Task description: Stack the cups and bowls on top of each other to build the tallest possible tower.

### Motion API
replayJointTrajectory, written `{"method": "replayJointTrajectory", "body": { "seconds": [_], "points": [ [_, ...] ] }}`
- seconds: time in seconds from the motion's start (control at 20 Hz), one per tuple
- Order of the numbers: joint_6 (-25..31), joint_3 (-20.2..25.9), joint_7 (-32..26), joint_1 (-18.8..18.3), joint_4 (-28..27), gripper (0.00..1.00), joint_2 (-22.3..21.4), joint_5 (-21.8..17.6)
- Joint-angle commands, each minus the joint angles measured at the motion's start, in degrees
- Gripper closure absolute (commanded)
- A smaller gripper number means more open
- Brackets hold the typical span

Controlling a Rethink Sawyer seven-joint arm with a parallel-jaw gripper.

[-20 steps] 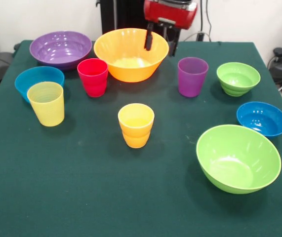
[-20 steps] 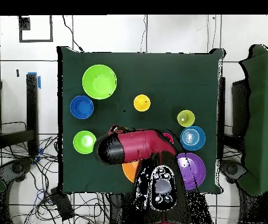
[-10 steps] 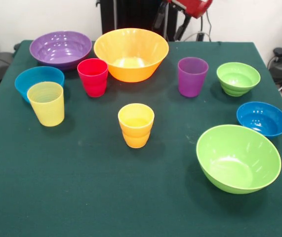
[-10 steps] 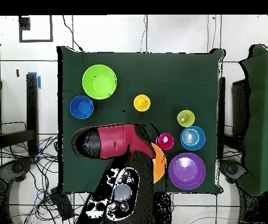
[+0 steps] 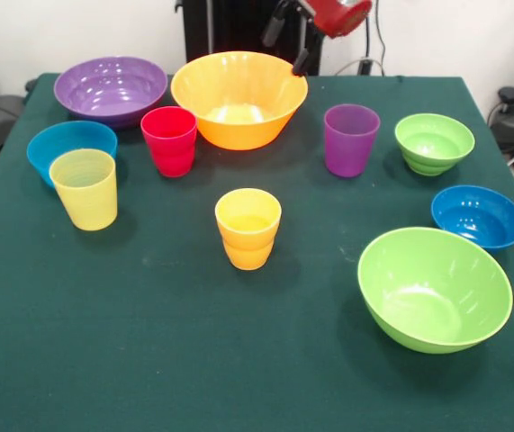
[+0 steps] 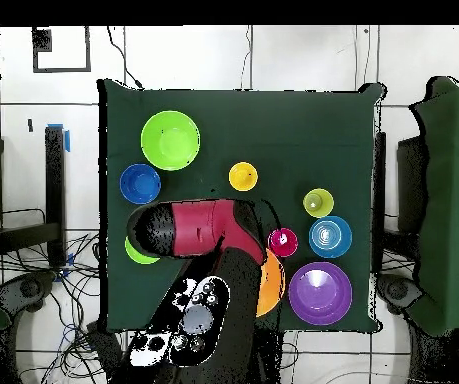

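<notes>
Ten cups and bowls, all separate on the green table [image 5: 148, 360] — nothing stacked.

Gripper [image 5: 288, 43]: raised above the far rim of the large orange bowl [image 5: 238, 97], its two dark fingers [image 5: 272, 29] spread apart and holding nothing. Far row, front view: large purple bowl [image 5: 111, 87], orange bowl, purple cup [image 5: 350, 139], small lime green bowl [image 5: 434, 142]. The red-pink cup [image 5: 170, 140] stands just beside the orange bowl; the pale yellow cup [image 5: 84, 188] stands in front of a small blue bowl [image 5: 70, 147] and partly hides it. The yellow-orange cup [image 5: 248, 228] stands alone mid-table. The second small blue bowl [image 5: 477, 215] sits near the large lime green bowl [image 5: 434, 287]. Overhead, the red arm [image 6: 198, 228] covers the purple cup, most of the small lime bowl and part of the orange bowl — the rest lie clear.
</notes>
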Motion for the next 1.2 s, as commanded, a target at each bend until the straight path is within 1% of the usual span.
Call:
{"method": "replayJointTrajectory", "body": {
  "seconds": [0.05,0.45,0.85,1.0,1.2],
  "points": [
    [-0.9,1.1,10.5,-0.1,-4.5,0.0,5.5,2.1],
    [-4.1,1.3,9.8,-0.1,-4.1,0.0,6.3,4.2],
    [-9.9,2.3,10.4,0.1,-3.3,0.0,7.3,6.9],
    [-10.0,2.8,9.6,-0.3,-4.1,0.0,8.4,8.5],
    [-10.5,2.9,9.3,0.1,-4.9,0.0,9.7,10.1]
  ]
}}
